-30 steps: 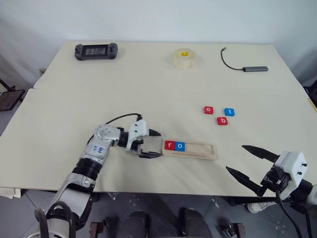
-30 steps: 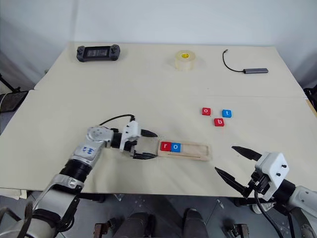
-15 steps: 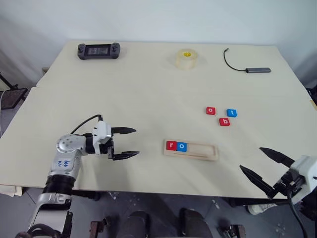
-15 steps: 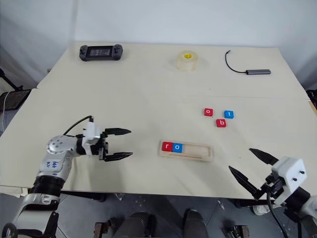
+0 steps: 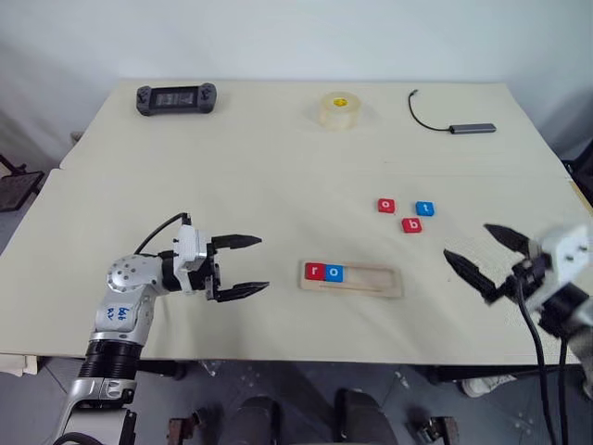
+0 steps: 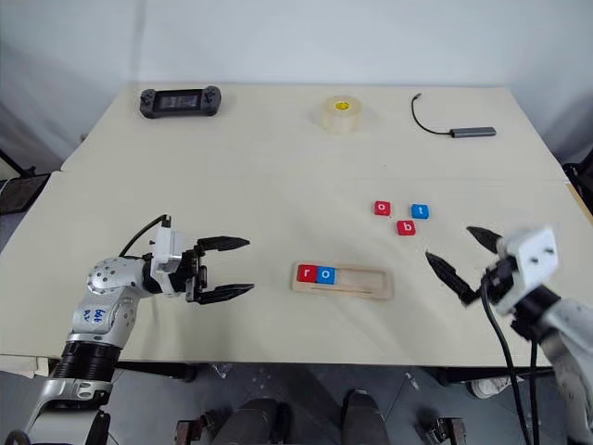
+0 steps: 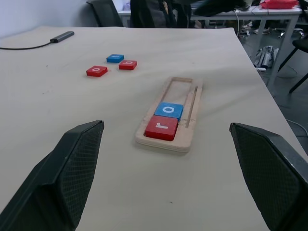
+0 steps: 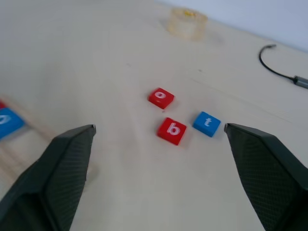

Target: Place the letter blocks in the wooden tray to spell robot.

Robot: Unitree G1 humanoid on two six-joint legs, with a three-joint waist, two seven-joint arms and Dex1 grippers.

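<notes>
Two letter blocks, red r (image 5: 315,271) and blue o (image 5: 336,273), fill the left end of the wooden tray (image 5: 375,281), lying lengthwise left-to-right on the tabletop (image 5: 278,176). Both tools, left tool (image 5: 243,265) and right tool (image 5: 482,252), gape empty.

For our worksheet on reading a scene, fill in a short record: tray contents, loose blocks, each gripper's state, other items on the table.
tray: wooden tray holds red r and blue o at its left end, rest bare
loose blocks: red o, blue t, red b, on the table beyond the tray
left gripper: open, holding nothing
right gripper: open, holding nothing
other items: game controller, tape roll, cable with adapter
</notes>
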